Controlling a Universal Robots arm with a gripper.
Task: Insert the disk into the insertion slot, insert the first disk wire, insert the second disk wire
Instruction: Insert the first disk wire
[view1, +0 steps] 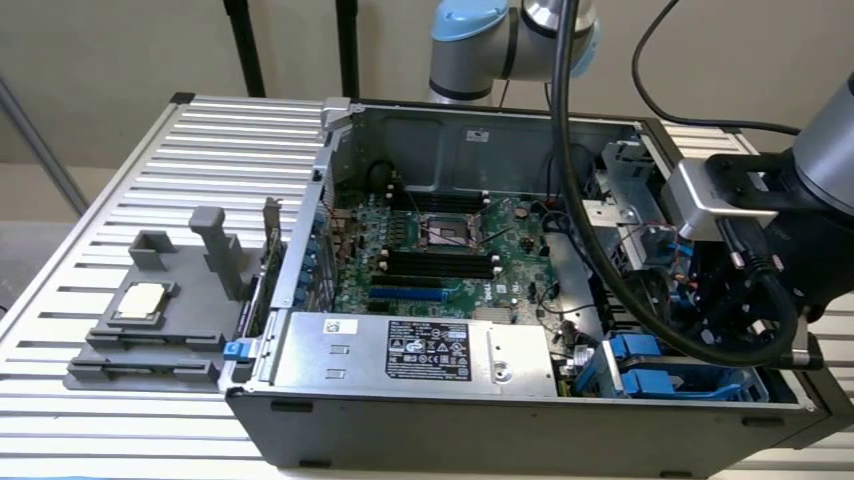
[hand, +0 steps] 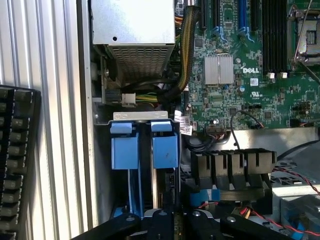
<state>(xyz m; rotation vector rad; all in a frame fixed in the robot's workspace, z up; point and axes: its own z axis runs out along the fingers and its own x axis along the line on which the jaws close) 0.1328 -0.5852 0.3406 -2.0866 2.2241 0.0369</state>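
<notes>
The insertion slot (hand: 145, 116) is a grey metal cage with two bright blue tabs (hand: 125, 150) standing side by side in it, next to the case wall. In the exterior view the slot (view1: 654, 365) sits in the case corner nearest the camera, on that view's right. My gripper (hand: 175, 222) hangs just above the cage with its black fingers (hand: 160, 219) drawn together. From outside, the gripper (view1: 734, 320) is largely masked by the wrist and its thick black hose. The disk's silver body is hidden. Loose black wires (hand: 200, 145) lie beside the cage.
The silver power-supply box (view1: 414, 350) fills the near side of the open case, with the green motherboard (view1: 427, 250) behind it. A black finned block (hand: 232, 167) and red wires (hand: 295, 177) crowd the cage's other side. A grey fixture (view1: 160, 320) stands on the slatted table.
</notes>
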